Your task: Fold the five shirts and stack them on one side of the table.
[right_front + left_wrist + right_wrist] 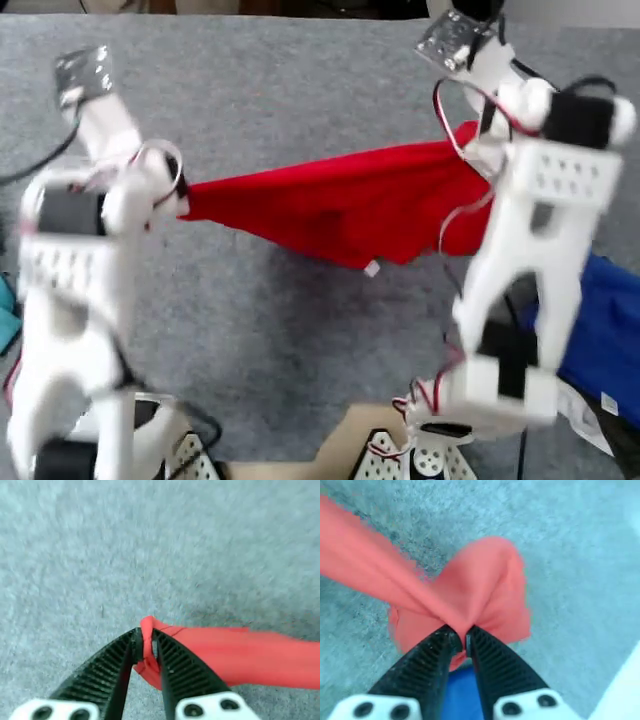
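The table has a fuzzy grey surface.

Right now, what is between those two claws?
The red shirt, stretched from the left gripper to the right gripper; the high view shows it.

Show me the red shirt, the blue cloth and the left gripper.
red shirt (340,205), high view, middle of the stretched cloth.
blue cloth (610,340), high view, its flat middle.
left gripper (146,642), left wrist view, between its fingertips.

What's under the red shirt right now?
Grey table covering shows around the red shirt, and blue cloth peeks out beneath its right end. Anything directly beneath the spread fabric is hidden.
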### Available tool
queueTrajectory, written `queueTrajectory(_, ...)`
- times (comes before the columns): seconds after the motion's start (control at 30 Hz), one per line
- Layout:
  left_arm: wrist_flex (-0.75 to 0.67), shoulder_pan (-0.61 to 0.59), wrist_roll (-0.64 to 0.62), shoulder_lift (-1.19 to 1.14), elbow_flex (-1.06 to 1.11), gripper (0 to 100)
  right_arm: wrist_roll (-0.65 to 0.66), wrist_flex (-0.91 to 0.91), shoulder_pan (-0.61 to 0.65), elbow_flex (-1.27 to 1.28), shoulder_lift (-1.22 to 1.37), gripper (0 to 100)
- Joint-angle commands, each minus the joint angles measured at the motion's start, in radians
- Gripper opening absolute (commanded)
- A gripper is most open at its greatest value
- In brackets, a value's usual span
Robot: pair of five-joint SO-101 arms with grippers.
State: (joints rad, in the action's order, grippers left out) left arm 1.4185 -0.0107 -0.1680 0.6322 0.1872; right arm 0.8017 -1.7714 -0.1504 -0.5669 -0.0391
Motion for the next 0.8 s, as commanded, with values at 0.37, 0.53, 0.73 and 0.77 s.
queueTrajectory(0.37,-0.043,-0.032,0.091,0.615,0.087,2,-0.089,-0.012,0.174,0.432,-0.897,0.5)
queueTrajectory(0.53,-0.044,-0.028,0.146,0.743,0.133,2,-0.101,0.002,0.18,0.438,-0.878,0.5)
queueTrajectory(0.73,-0.169,-0.029,0.146,0.751,0.396,2,-0.094,0.143,0.203,0.506,-0.673,0.5)
queueTrajectory(0.77,-0.215,-0.029,0.147,0.751,0.451,2,-0.092,0.187,0.203,0.529,-0.631,0.5)
